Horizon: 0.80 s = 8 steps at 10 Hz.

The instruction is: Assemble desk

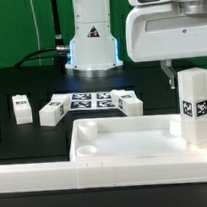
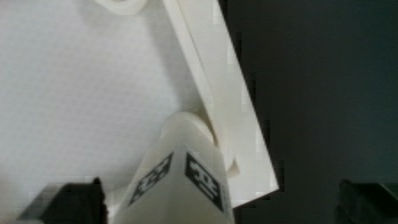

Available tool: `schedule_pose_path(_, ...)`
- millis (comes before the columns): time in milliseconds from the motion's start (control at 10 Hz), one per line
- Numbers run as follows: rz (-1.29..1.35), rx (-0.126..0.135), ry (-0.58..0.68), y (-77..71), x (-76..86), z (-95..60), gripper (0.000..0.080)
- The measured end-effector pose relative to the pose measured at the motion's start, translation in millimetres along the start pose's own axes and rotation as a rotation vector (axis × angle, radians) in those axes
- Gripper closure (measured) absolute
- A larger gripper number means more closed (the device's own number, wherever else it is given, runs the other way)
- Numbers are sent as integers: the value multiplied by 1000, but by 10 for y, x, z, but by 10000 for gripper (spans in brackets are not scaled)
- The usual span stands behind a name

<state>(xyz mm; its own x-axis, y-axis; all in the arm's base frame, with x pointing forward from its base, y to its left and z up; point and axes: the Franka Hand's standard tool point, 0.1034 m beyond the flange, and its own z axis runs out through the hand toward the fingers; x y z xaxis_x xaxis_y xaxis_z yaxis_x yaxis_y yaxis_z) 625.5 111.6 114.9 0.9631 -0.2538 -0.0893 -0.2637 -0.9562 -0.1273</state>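
White plastic makes up the desk. There is one large slab [image 1: 134,139] with a raised rim, lying at six o'clock in the exterior view, and two round sockets show toward its nine-o'clock end.

Four square legs can be counted. One upright leg [image 1: 197,105] stands on the slab's corner at three o'clock, with a black-and-white tag facing the camera. The other three lie on the black table [image 1: 34,141]:
- The first loose leg [image 1: 21,107] is out at nine o'clock.
- The second loose leg [image 1: 50,113] is just beside the nine-o'clock side of the one marker board [image 1: 91,100].
- The third loose leg [image 1: 132,105] is just beside the board's three-o'clock side.

The gripper [image 2: 222,198] hangs over the upright leg. In the wrist view its two dark fingertips [image 2: 71,200] stand wide apart — the leg's tagged top sits between them, with a gap on each side, gripped by neither.
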Motion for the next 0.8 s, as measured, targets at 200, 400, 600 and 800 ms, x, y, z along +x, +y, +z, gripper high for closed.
schedule_pose_path(200, -205, -16, 3, 35, 13, -2, 150)
schedule_pose_path(400, -395, -29, 5, 49, 21, -4, 150)
schedule_pose_path(600, -503, -29, 4, 63, 28, -7, 150)
schedule_pose_path(800, -621, -28, 3, 99, 48, -19, 150)
